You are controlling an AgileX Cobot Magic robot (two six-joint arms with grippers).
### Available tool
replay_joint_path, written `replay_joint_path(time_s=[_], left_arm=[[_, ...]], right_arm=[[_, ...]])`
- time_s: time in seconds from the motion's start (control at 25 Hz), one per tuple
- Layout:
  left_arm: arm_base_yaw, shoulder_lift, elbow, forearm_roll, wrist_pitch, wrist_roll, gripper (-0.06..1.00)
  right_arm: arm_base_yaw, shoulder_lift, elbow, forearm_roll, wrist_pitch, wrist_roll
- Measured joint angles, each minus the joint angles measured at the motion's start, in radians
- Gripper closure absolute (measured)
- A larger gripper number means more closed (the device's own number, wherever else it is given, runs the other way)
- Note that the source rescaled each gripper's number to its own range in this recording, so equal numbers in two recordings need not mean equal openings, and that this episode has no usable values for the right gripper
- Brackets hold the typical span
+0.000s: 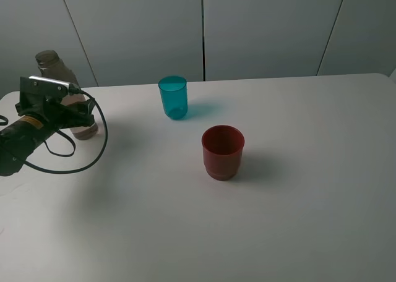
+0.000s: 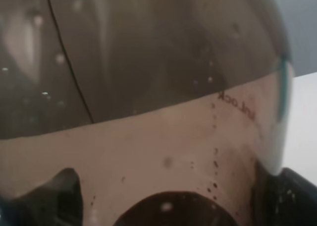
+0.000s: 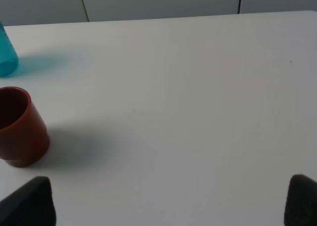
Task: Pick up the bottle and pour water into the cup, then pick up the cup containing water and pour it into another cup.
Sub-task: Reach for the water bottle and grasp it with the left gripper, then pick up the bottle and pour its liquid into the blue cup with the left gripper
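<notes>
Left fingers [image 2: 47,206] open around bottle [image 1: 54,65], dark tips on either side of its lower wall (bottle fills left wrist view). Bottle upright, base on worktop [image 1: 309,220], well apart from red cup [image 1: 223,152], to its left and slightly farther back. Right fingers [image 3: 29,206] released, spread wide over bare worktop, with red cup closer to them than teal cup [image 1: 173,98]. Teal cup upright, near red cup, behind and left of it, not touching. Both cups mouth-up; contents unreadable.

left hand [image 1: 79,116]: low, level, jaws apart (grip unclear) | right hand [image 3: 166,203]: jaws spread wide
</notes>
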Motion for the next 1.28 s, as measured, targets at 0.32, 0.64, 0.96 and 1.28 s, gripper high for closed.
replay_joint_path(time_s=[0.32,0.64,0.96,1.28], left_arm=[[0.0,0.0,0.0,0.002,0.0,0.021,-0.06],[0.0,0.0,0.0,0.003,0.0,0.021,0.79],[0.0,0.0,0.0,0.008,0.0,0.021,0.86],[0.0,-0.016,0.0,0.008,0.027,0.021,0.88]], right_arm=[[0.0,0.0,0.0,0.0,0.0,0.0],[0.0,0.0,0.0,0.0,0.0,0.0],[0.0,0.0,0.0,0.0,0.0,0.0],[0.0,0.0,0.0,0.0,0.0,0.0]])
